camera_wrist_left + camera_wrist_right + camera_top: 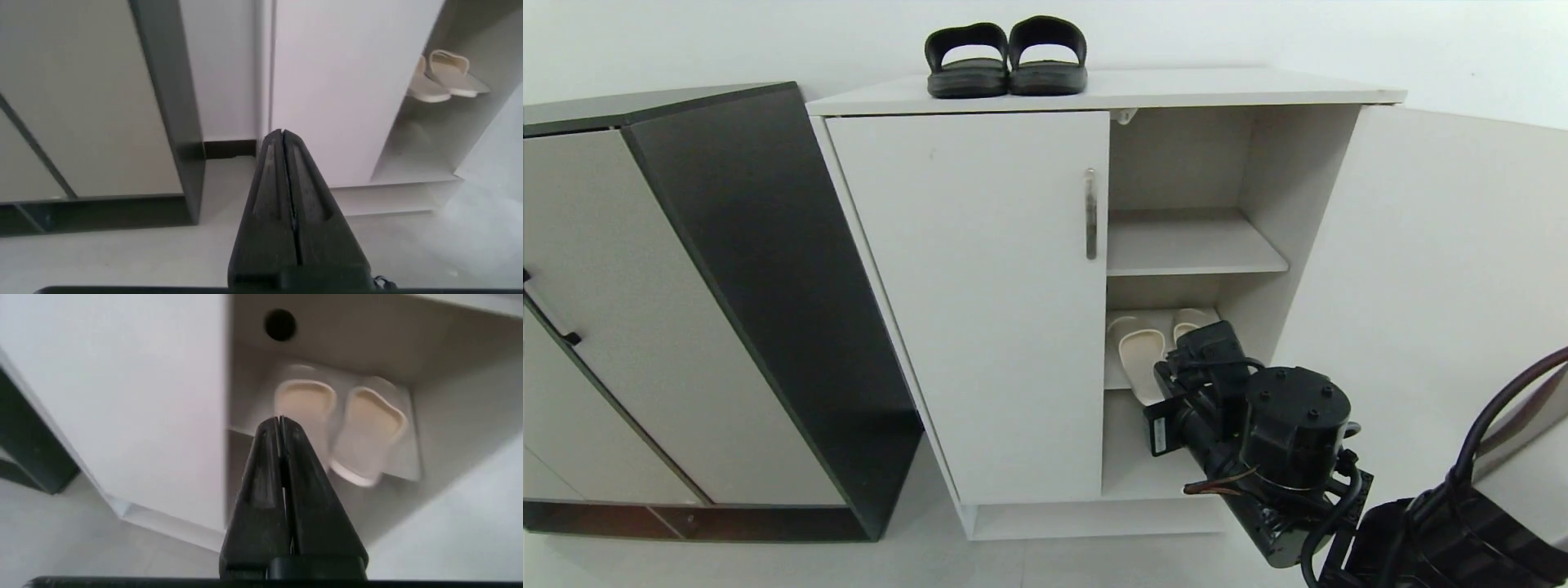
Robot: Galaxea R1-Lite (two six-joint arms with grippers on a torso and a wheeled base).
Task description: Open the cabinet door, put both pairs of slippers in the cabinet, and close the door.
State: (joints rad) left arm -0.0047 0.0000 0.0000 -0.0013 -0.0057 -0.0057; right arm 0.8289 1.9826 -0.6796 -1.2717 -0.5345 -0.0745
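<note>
The black right arm (1258, 425) covers part of the cream slide slippers (1139, 351); the dark, grey-fronted cabinet (645, 327) is cut off at the left edge.

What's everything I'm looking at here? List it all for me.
black slippers: one pair, black, on top of the white cabinet
cream slippers: one pair, cream, lower shelf inside the open right side
white cabinet: one, white, centre; left door shut
door handle: one, silver, right edge of the shut door
dark cabinet: one, grey and black, left of the white cabinet
left fingers: two, black, shut, low between both cabinets
right fingers: two, black, shut, before the cream slippers
</note>
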